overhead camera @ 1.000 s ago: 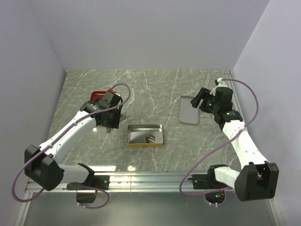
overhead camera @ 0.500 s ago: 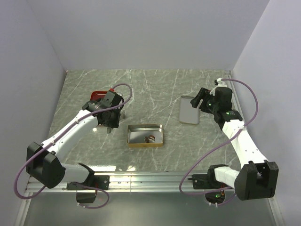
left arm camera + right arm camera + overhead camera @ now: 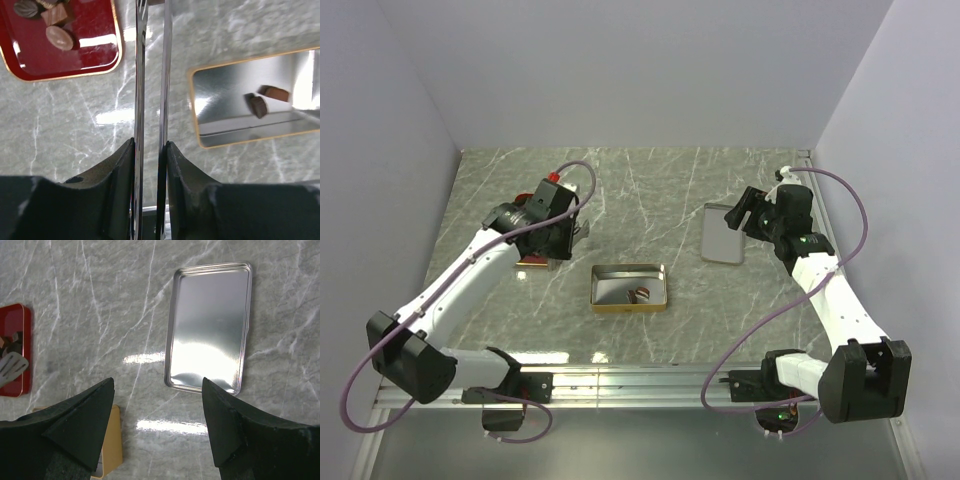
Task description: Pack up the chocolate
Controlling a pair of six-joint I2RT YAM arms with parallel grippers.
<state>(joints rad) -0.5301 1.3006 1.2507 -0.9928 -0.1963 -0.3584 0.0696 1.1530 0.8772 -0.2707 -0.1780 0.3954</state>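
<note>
Left gripper: fingers clamped on the two blades of a pair of metal tongs, the blades nearly parallel with a narrow gap between them. Right gripper: fingers spread wide, holding nothing, poised above the silver lid, which lay to the right of the gold-rimmed tin on the marble bench. Chocolate: two pieces lay inside the tin, and at least three more lay on the red tray to the left of the tin, near the tongs. Hazards, as judged: a lump pinched between smooth blades could slip or squirt out and roll across the bench on its way to the tin; a low tong tip could catch the tray rim and shove the tray. Not legible: the tong tips ran off the top of the left wrist view, so whether they held a piece could not be told. The tray's far corner was cut off, leaving its count uncertain, and from above the left arm hid most of the tray.
</note>
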